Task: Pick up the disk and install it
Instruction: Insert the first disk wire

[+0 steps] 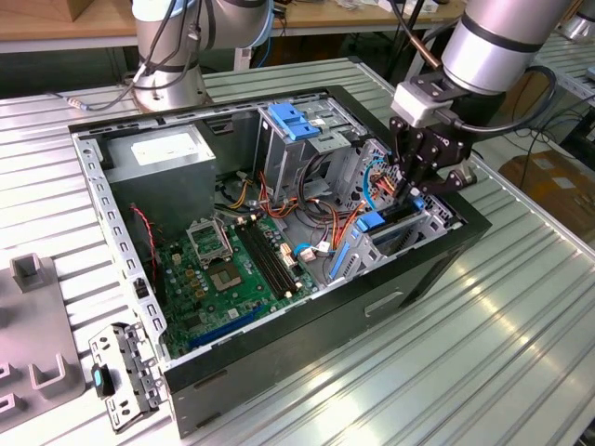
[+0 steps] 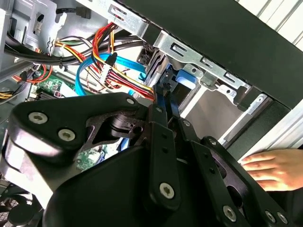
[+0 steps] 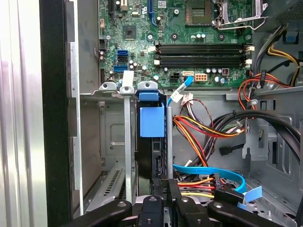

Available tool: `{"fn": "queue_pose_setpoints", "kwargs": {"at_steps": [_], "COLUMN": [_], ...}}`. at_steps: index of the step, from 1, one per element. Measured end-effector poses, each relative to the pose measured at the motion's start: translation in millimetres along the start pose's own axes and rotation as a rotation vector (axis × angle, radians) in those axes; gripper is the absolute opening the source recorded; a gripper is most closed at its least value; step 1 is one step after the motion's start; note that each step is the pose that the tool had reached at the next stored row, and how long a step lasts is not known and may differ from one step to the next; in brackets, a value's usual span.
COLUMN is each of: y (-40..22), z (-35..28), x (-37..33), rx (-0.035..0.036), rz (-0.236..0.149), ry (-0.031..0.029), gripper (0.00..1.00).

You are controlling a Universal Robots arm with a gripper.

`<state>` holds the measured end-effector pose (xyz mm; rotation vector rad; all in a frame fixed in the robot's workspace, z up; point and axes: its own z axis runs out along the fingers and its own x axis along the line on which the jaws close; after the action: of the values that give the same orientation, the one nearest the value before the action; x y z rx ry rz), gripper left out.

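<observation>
The fingers (image 2: pixel 163 92) are pinching together on the rear edge of the disk (image 3: pixel 151 142), which is standing on edge in a slot of the low drive cage at the front corner of the computer case (image 1: pixel 307 321). In the first wrist view the disk's light-blue carrier is showing as a blue block between two grey metal dividers, with its dark body running back toward the gripper (image 3: pixel 163 189). It is looking mostly seated, though I cannot tell whether it is fully home.

In the exterior view the gripper (image 1: pixel 420 186) is hanging down into that same corner, beside a knot of red, orange and yellow wires and a flat blue cable (image 3: pixel 213 172).

To my eye the disk is going to handle as a stiff, fairly dense slab: no flex, but fragile to knocks. The plastic carrier rail seems the softer, grippier place to hold; the bare metal faces would likely be slick. Gripping the narrow end, as now, is keeping the sides free to slide between the dividers.

Further out, the motherboard (image 3: pixel 189 42) is lying across the case floor, and a separate blue bracket (image 1: pixel 293 121) is sitting on top of the tall grey cage. A person's hand (image 2: pixel 277 168) is resting outside the case wall, near the table (image 1: pixel 418 390).
</observation>
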<state>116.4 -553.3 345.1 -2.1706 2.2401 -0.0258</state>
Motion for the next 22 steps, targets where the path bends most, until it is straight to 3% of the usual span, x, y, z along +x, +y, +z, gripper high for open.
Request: {"fn": "queue_pose_setpoints", "kwargs": {"at_steps": [6,8,10,22], "y": [-0.2,-0.4,-0.4,-0.5], "z": [1.6,-3.7,-4.9,-1.6], "x": [0.0,0.0,0.0,3.2], "rx": [-0.0001,-0.0001,-0.0001,-0.0002], "rz": [0.000,0.000,0.000,0.000], "ry": [-0.0034,-0.0033,-0.0036,-0.0078], "gripper": [0.16,0.16,0.16,0.16]}}
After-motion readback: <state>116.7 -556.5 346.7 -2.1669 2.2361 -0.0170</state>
